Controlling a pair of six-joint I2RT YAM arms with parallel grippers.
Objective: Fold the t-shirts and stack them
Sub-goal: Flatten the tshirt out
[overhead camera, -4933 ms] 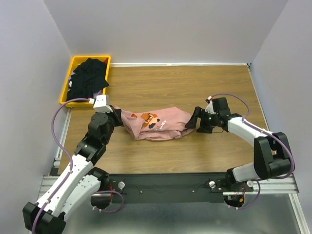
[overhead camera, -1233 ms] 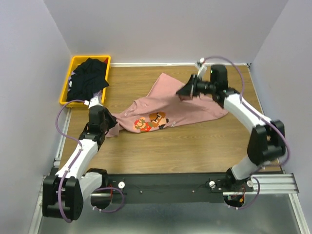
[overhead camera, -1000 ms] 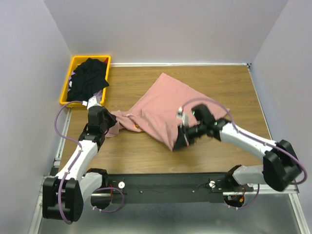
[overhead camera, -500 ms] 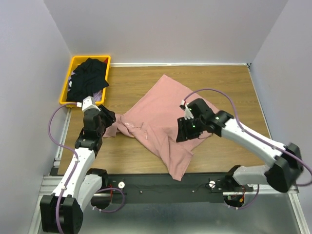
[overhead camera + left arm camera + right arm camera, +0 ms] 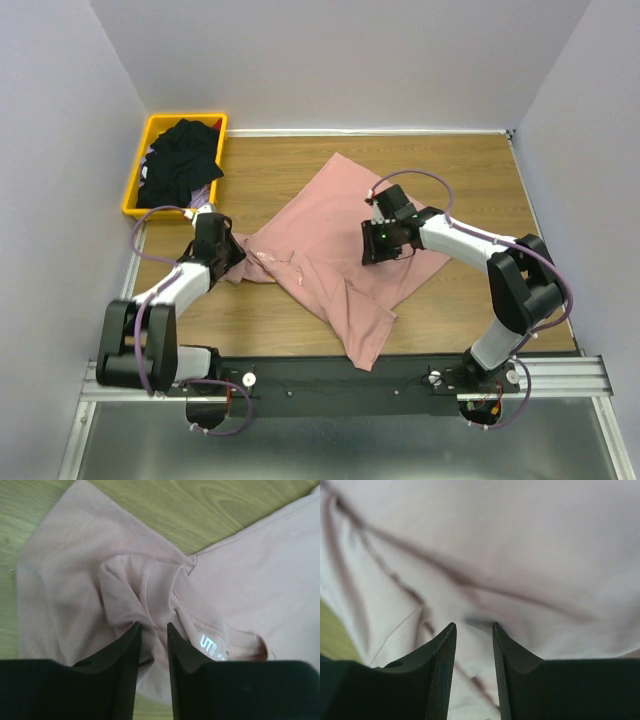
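The pink shirt [image 5: 330, 235] is found spread plain side up near the middle of the table [image 5: 470, 170], lying skew to the table edges; one corner points toward the far side and a creased flap reaches toward the near edge. The collar end, with a white label [image 5: 210, 644] showing inside the neck, is bunched at the left side beside a flattened sleeve [image 5: 55, 570]. The left gripper [image 5: 225, 250] is placed directly over this bunch. Its jaws are seen partly apart and no cloth is seen clamped between them. A raised ridge of fabric runs up to its fingertips [image 5: 134, 632], though contact cannot be confirmed. The right gripper [image 5: 378, 243] is held low over the middle of the shirt body, and its jaws are likewise parted, with only wrinkled cloth seen below them. The black shirts [image 5: 182, 160] are heaped in the yellow bin [image 5: 135, 180] at the far left corner, well apart from both grippers. It is judged that the shirt is not yet squared or folded. The collar lies nearest the left arm, and the far corner and right edge are better reached by the right arm.
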